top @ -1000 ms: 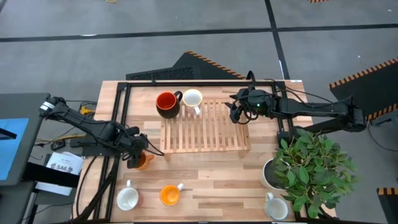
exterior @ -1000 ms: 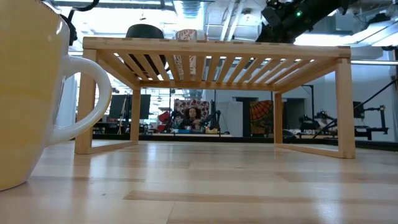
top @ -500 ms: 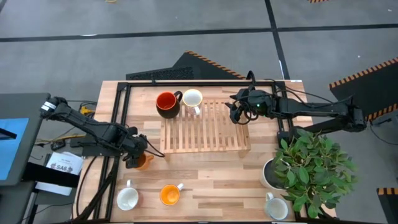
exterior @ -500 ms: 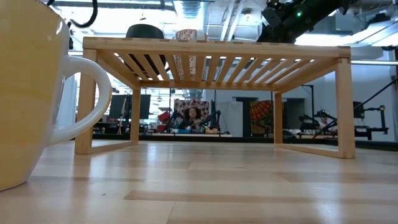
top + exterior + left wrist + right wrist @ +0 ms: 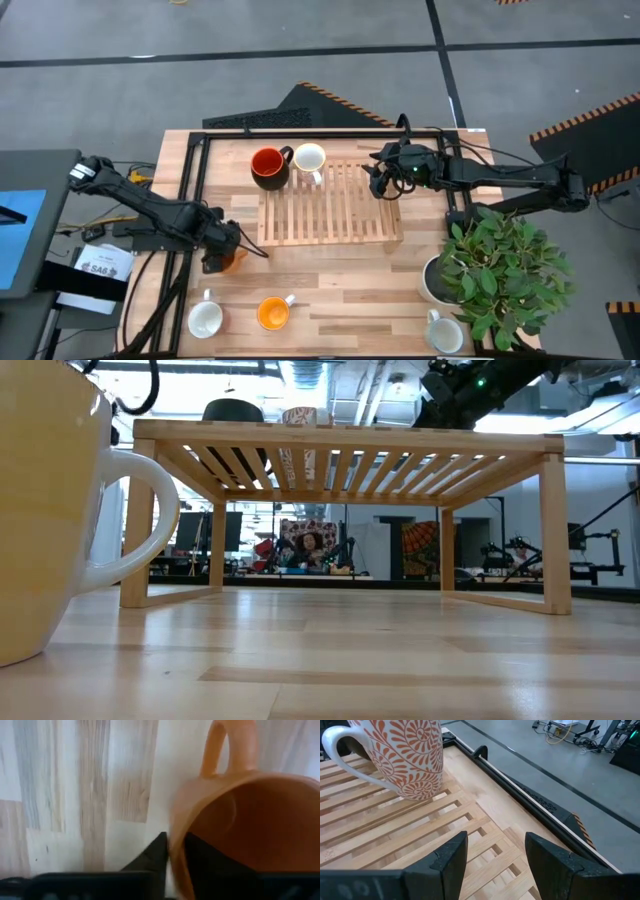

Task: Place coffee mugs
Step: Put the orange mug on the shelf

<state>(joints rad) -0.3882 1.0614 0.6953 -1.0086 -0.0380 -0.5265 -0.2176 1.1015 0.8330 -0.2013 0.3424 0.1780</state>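
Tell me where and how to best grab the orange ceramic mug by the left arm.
Grip the orange ceramic mug by its rim wall, from above. It stands upright with its mouth open, so one finger can go inside and one outside. The left gripper already straddles the wall that way, to one side of the handle, which stays clear.

Two slim dark jointed arms, matte black. Left end effector (image 5: 222, 248): black, with blunt angular fingers (image 5: 150, 862). Right end effector (image 5: 381, 184): thick, chunky black fingers (image 5: 445, 860), green indicator light glowing at its wrist, thin black cables trailing along the links.
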